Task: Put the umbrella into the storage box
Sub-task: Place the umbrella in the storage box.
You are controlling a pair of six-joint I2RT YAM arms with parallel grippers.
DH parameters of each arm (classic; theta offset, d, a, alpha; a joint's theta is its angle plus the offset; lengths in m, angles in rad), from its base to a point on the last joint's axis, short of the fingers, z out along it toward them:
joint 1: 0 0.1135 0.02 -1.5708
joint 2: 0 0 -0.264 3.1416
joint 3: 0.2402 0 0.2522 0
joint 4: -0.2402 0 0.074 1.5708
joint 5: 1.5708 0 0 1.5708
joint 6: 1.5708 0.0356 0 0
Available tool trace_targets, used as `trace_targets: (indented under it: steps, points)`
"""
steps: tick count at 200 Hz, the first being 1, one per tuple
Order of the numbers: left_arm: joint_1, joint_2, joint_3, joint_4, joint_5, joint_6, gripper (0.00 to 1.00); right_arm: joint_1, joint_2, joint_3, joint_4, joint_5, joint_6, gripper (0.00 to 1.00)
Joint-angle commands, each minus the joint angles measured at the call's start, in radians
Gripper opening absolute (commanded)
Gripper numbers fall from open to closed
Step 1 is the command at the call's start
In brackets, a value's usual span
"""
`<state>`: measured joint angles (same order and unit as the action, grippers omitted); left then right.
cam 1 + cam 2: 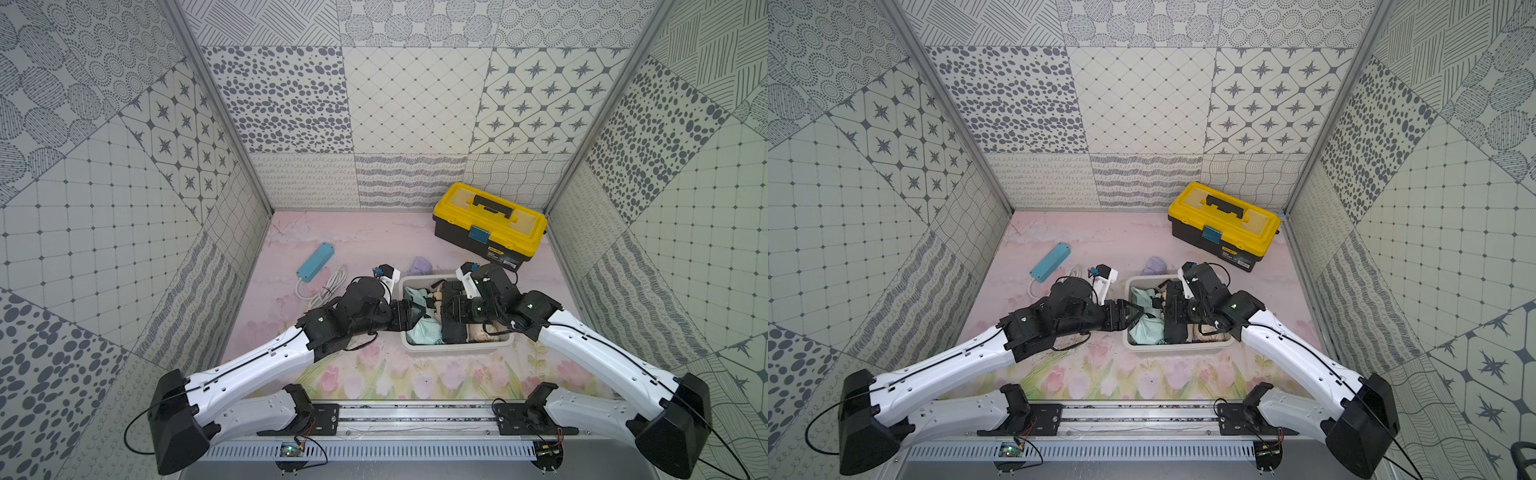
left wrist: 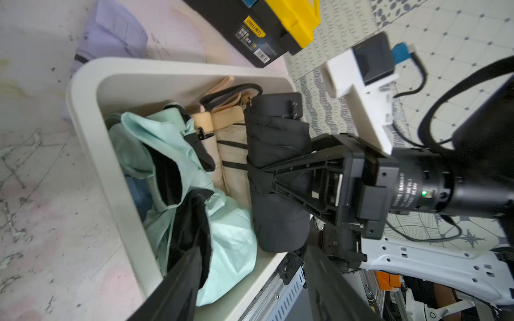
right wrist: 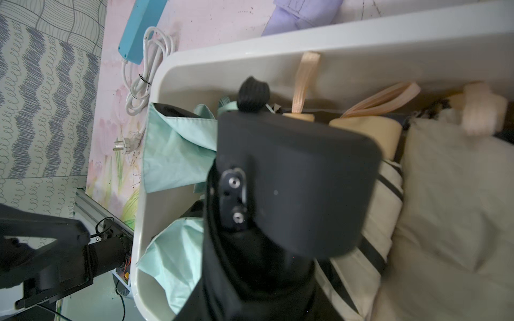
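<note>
- Pink flowered tabletop (image 1: 374, 245), walled on three sides by patterned panels.
- Storage box (image 1: 465, 346), white, near the table's middle, between the two arms, packed with folded umbrellas.
- Toolbox (image 1: 490, 220), black with a yellow lid, lid down, well behind the box toward the far right corner.
- Black umbrella (image 2: 278, 133), folded and strapped, inside the storage box, running front to back through its middle, mint umbrella on one flank and beige ones on the other. Resting on the contents or hanging just clear of them: impossible to tell.
- Mint umbrella (image 2: 230, 236), loosely folded with black lining showing, along the box's left wall.
- Beige umbrellas (image 2: 230, 144), packed into the right half, wrist loops against the far wall.
- Blue power strip (image 1: 315, 262) with coiled white cable (image 1: 328, 286), left of the box and apart from it.
- Lilac fabric bundle (image 1: 422, 266), on the table just behind the box's far rim.
- Right gripper (image 2: 262, 176), reaching into the box from the right, jaws narrow, tips against the black umbrella's side at its strap. Pinching or only touching: cannot tell.
- Left gripper (image 1: 419, 314), over the box's left rim above the mint umbrella, jaws clearly apart, nothing clamped between them, one finger (image 2: 180, 283) close beside the mint umbrella's black lining.
</note>
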<state>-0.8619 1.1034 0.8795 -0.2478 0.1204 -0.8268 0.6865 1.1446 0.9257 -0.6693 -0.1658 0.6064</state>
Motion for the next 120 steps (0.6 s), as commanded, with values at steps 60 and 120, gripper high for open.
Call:
trace_targets:
  steps: [60, 120]
  points:
    - [0.003, 0.142, 0.137, -0.378, -0.164, -0.103, 0.78, -0.005, 0.06, 0.034, 0.067, 0.062, -0.062, 0.65]
    - [0.02, 0.265, 0.174, -0.344, -0.146, -0.093, 0.57, -0.019, -0.241, -0.006, 0.014, 0.366, -0.088, 0.7]
